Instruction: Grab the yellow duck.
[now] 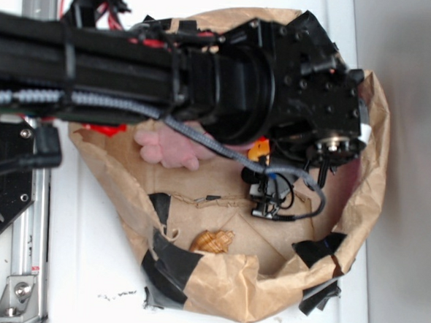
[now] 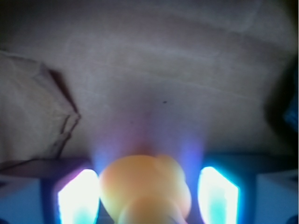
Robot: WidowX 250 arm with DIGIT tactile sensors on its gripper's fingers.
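Note:
In the wrist view the yellow duck (image 2: pixel 145 189) fills the space between my gripper's (image 2: pixel 147 196) two glowing blue-white fingers (image 2: pixel 78 198), blurred and very close. The left finger sits right against the duck's side. A narrow gap shows between the duck and the right finger, so the jaws stand open around it. Brown paper lies beneath. In the exterior view only a small orange-yellow patch of the duck (image 1: pixel 258 150) peeks out under the black wrist, and the arm hides the fingers.
Everything sits inside a crumpled brown paper bag (image 1: pixel 215 279) patched with black tape. A pink plush bunny (image 1: pixel 169 148) lies to the left, half under the arm. Near the bag's front wall rests a brown ridged seashell (image 1: pixel 212 241). A metal rail (image 1: pixel 33 216) runs along the left.

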